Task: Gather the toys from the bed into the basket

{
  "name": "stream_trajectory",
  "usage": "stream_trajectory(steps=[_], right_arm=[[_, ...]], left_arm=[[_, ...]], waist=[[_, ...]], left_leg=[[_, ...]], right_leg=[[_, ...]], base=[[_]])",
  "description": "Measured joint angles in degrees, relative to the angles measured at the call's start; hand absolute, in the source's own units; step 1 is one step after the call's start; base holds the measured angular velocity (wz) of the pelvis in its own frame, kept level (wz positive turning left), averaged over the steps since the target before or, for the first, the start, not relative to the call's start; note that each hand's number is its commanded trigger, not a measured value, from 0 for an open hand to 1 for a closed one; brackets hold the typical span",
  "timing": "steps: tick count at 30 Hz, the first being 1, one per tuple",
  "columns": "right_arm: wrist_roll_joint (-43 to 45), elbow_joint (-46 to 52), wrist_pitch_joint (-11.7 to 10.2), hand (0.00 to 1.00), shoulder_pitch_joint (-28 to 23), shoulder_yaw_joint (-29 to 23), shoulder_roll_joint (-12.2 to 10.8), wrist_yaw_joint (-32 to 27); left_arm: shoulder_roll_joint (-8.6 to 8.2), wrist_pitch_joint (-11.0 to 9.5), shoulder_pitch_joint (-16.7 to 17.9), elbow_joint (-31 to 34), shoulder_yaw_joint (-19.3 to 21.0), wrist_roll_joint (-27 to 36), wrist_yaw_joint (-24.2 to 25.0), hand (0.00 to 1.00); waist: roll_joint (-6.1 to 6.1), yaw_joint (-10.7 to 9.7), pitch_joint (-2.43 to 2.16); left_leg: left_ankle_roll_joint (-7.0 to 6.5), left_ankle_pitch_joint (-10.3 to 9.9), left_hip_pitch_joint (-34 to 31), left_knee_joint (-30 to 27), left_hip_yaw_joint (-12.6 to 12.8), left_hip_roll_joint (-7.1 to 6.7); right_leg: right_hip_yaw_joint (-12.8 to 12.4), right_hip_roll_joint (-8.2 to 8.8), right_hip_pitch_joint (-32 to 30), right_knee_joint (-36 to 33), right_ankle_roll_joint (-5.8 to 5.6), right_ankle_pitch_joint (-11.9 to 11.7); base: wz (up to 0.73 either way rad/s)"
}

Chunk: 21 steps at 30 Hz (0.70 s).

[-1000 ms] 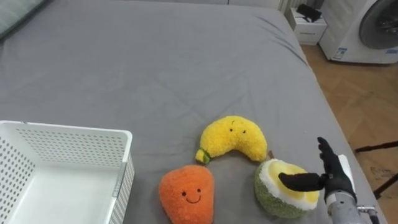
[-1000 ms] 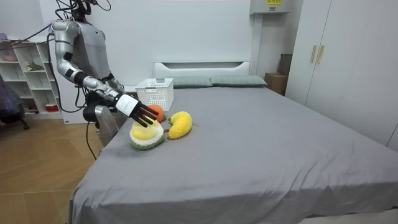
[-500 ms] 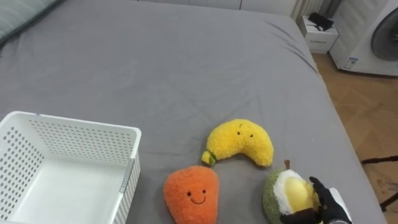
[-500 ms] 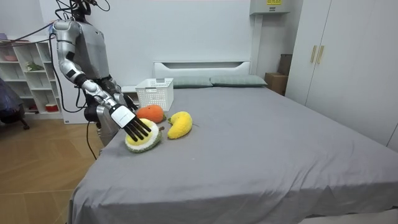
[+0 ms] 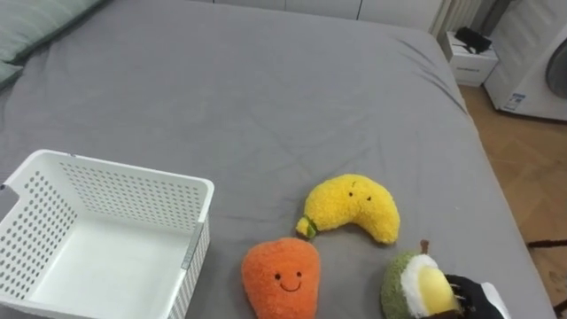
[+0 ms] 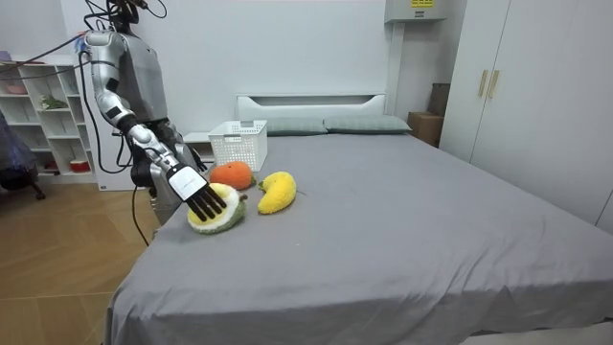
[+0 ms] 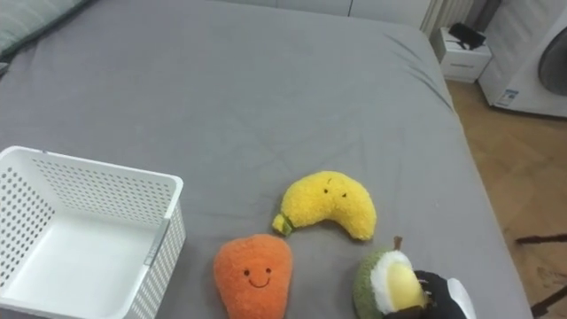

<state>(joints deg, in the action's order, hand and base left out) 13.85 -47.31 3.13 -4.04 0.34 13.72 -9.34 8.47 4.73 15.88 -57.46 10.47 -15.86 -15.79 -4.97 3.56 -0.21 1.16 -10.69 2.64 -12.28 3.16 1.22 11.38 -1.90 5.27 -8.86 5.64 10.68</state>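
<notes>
**Robot's hand is lying on avocado toy at the bed's edge**

The humanoid is standing beside the grey bed [image 5: 266,89], at the room view's left, and is reaching its right arm down over the mattress. Its right hand [image 5: 468,293] is resting on the avocado plush toy [image 5: 407,285], with dark fingers [image 6: 209,198] spread across the toy's pale yellow face and starting to close round it. The avocado is sitting close to the bed's near edge, at the robot's right.

Two more toys are waiting just beside it. A smiling orange carrot plush [image 5: 281,279] is lying to the avocado's left, and a yellow banana plush [image 5: 354,206] is curving just beyond the pair, its stalk end nearly touching the carrot's top.

A white perforated basket [image 5: 124,168] is sitting on the bed at the robot's left, just beside the carrot, with nothing showing inside it. All three toys are lying outside it on the cover.
</notes>
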Motion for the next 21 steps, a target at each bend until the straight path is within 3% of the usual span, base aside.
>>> stream_trajectory(steps=[21], right_arm=[[-2.3, -1.4, 0.0, 1.00, 0.7, 1.6, -0.9, 0.8]], left_arm=[[0.00, 0.0, -1.1, -0.3, 0.0, 0.0, -0.4, 0.00]], waist=[[0.22, 0.3, 0.35]], left_leg=[[0.00, 0.0, -0.1, 0.3, 0.0, -0.04]], right_leg=[[-0.2, -0.03, -0.2, 0.1, -0.01, 0.0]], base=[[0.00]])
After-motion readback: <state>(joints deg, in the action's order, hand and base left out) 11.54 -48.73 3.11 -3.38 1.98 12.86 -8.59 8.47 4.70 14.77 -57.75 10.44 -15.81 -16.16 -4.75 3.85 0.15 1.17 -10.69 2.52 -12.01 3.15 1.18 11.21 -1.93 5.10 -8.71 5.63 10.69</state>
